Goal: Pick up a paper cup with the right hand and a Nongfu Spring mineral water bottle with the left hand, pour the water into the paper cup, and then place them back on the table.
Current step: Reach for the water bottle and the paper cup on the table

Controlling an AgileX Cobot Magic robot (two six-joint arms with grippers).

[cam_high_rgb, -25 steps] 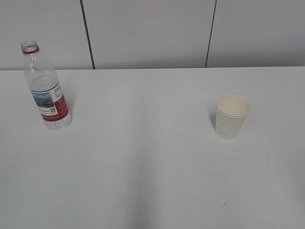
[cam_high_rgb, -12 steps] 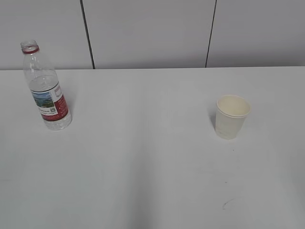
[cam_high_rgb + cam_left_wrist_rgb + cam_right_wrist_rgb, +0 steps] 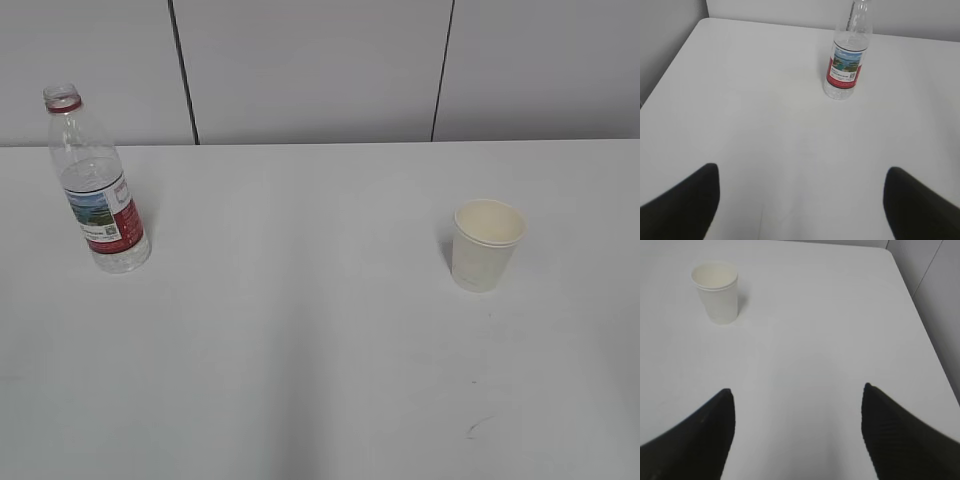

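The Nongfu Spring bottle [image 3: 95,185] stands upright and capless at the far left of the white table [image 3: 300,330]; it holds some water [image 3: 92,180]. It also shows in the left wrist view [image 3: 846,62], far ahead and right of centre. The white paper cup [image 3: 485,245] stands upright right of centre; in the right wrist view [image 3: 716,292] it stands ahead at the upper left. My left gripper [image 3: 802,170] is open and empty over bare table. My right gripper [image 3: 797,390] is open and empty, well short of the cup. Neither arm shows in the exterior view.
A grey panelled wall [image 3: 320,70] runs behind the table's far edge. A faint dark scuff mark [image 3: 478,425] lies near the front right. The table's left edge [image 3: 670,65] and right edge [image 3: 920,315] show in the wrist views.
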